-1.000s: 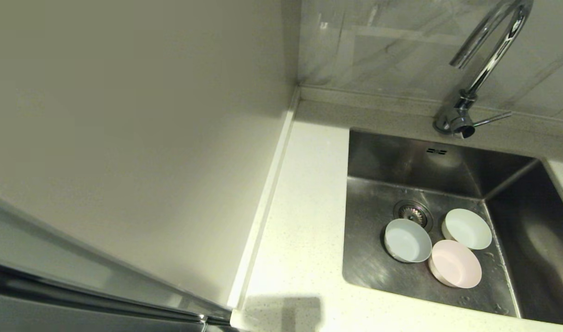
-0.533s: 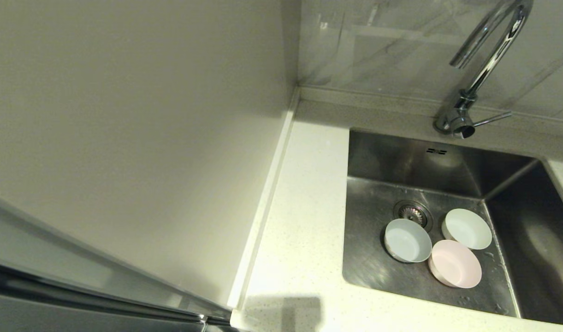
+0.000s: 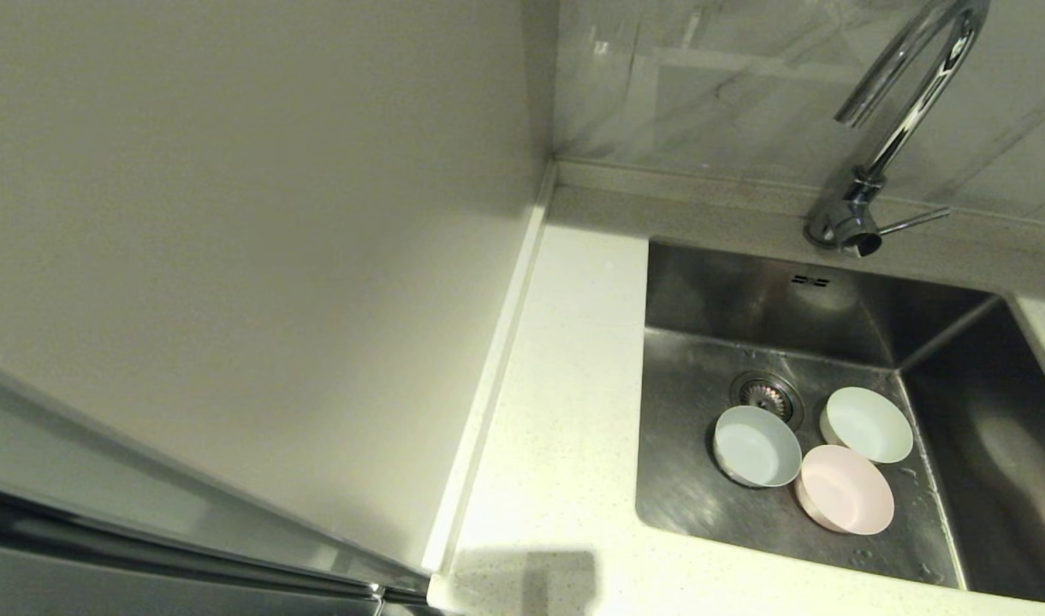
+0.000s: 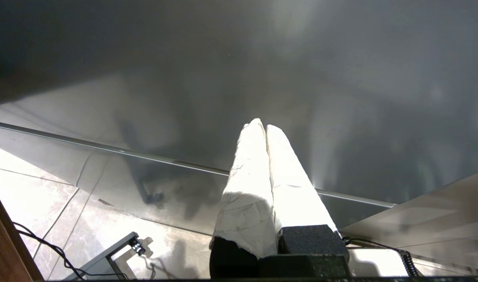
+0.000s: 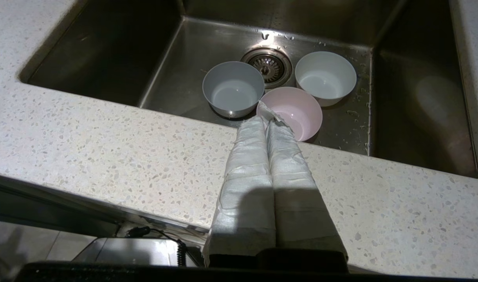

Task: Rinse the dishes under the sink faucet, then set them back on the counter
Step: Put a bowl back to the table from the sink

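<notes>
Three dishes stand upright on the floor of the steel sink (image 3: 685, 479) beside the drain strainer (image 3: 766, 395): a pale blue bowl (image 3: 755, 446) (image 5: 233, 87), a pale pink bowl (image 3: 846, 488) (image 5: 293, 111) and a whitish-green bowl (image 3: 867, 424) (image 5: 325, 75). The chrome faucet (image 3: 894, 137) rises at the back of the speckled counter (image 3: 556, 411). My right gripper (image 5: 267, 119) is shut and empty above the counter's front strip, short of the pink bowl. My left gripper (image 4: 261, 126) is shut and empty, down by a grey cabinet front. Neither arm shows in the head view.
A plain beige wall panel (image 3: 248, 257) borders the counter on the left. A marbled backsplash (image 3: 727, 85) stands behind the faucet, whose thin lever (image 3: 914, 221) points right. Water droplets lie on the sink floor (image 5: 356, 113). Cables and tiled floor (image 4: 35, 196) lie below the left gripper.
</notes>
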Robot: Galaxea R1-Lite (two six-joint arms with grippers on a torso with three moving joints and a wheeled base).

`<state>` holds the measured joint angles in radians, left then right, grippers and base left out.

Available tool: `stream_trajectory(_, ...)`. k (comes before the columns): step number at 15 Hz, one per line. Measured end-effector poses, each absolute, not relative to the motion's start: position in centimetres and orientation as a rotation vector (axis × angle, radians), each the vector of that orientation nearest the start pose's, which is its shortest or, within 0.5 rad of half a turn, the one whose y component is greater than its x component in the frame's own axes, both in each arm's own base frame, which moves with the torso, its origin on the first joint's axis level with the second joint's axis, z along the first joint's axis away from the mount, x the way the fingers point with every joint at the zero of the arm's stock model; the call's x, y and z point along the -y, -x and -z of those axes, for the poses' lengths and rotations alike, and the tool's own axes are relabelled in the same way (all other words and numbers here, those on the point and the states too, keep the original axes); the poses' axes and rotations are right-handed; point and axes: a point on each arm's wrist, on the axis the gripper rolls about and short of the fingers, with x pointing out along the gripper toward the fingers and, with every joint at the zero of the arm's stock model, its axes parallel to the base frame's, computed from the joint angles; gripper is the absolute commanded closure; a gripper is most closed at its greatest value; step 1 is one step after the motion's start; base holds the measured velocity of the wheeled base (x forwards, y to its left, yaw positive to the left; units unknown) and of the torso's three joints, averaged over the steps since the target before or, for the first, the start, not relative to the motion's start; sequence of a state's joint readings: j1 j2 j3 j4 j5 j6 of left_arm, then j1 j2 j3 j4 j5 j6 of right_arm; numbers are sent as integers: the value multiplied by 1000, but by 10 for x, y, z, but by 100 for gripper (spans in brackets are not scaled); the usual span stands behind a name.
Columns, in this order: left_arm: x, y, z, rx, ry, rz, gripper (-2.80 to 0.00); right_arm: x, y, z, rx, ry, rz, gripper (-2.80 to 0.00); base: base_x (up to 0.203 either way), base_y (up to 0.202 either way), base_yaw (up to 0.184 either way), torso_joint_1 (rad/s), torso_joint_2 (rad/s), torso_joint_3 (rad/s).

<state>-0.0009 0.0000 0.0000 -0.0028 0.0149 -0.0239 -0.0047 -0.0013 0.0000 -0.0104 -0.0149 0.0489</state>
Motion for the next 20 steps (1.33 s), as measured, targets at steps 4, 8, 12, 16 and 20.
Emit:
stream_trajectory(4,0,23,-76,3,24,-15,0,0,23,-77,12,-49,20,0,0,0,0,0,0,0)
stream_trajectory(8,0,23,-76,3,24,-15,0,0,23,-77,12,-49,20,0,0,0,0,0,0,0)
stream_trajectory(12,0,23,-76,3,23,-15,0,0,23,-76,12,-49,19,0,0,0,0,0,0,0)
stream_trajectory(16,0,23,-76,3,24,-15,0,0,23,-77,12,-49,20,0,0,0,0,0,0,0)
stream_trajectory(20,0,23,-76,3,24,-15,0,0,23,-76,12,-49,19,0,0,0,0,0,0,0)
